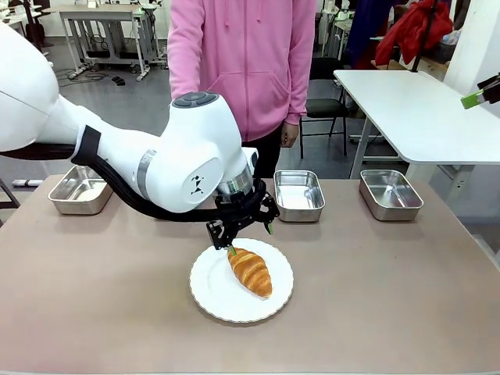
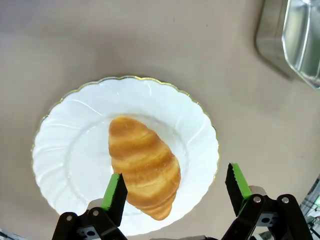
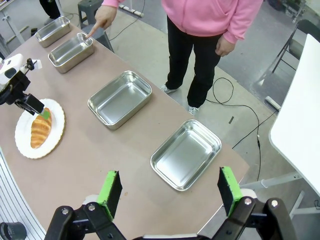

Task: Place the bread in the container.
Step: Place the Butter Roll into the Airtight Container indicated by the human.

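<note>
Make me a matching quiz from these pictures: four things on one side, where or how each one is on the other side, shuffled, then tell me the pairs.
Things:
1. bread
2. left hand
3. right hand
4. person's hand

States:
A. open, raised high, away from the plate
B. pointing at a steel container
C. lying on the white plate
D. open, close above the plate

Pairs: 1-C, 2-D, 3-A, 4-B
</note>
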`<state>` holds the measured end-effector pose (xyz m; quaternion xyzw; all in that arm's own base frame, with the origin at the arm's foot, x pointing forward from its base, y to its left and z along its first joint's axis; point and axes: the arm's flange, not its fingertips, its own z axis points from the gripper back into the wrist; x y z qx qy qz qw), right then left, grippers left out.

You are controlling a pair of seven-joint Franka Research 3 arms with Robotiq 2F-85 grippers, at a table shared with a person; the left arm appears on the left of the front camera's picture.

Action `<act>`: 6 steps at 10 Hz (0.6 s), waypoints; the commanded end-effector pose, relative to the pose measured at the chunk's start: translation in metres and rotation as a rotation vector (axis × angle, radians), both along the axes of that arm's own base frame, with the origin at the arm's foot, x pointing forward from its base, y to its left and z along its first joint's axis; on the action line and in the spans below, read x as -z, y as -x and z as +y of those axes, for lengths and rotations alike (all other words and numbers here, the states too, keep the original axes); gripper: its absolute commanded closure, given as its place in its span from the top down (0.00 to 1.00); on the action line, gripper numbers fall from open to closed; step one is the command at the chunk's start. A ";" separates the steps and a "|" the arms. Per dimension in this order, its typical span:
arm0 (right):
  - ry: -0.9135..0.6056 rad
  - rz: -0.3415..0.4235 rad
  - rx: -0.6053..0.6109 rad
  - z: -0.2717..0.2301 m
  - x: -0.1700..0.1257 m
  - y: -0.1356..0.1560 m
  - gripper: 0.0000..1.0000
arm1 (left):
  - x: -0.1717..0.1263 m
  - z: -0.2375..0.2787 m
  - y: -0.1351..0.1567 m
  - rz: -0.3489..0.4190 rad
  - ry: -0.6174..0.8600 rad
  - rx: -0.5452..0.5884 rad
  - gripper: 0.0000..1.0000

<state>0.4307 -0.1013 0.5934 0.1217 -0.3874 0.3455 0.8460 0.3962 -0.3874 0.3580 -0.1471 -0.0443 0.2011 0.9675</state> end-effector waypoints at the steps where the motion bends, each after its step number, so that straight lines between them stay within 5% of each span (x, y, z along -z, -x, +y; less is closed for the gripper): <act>1: -0.019 -0.014 -0.013 -0.001 0.000 -0.001 1.00 | 0.003 -0.002 0.006 0.026 -0.019 -0.013 1.00; 6: -0.019 -0.014 -0.013 -0.001 0.000 -0.001 1.00 | 0.012 -0.003 0.016 0.105 -0.048 -0.032 1.00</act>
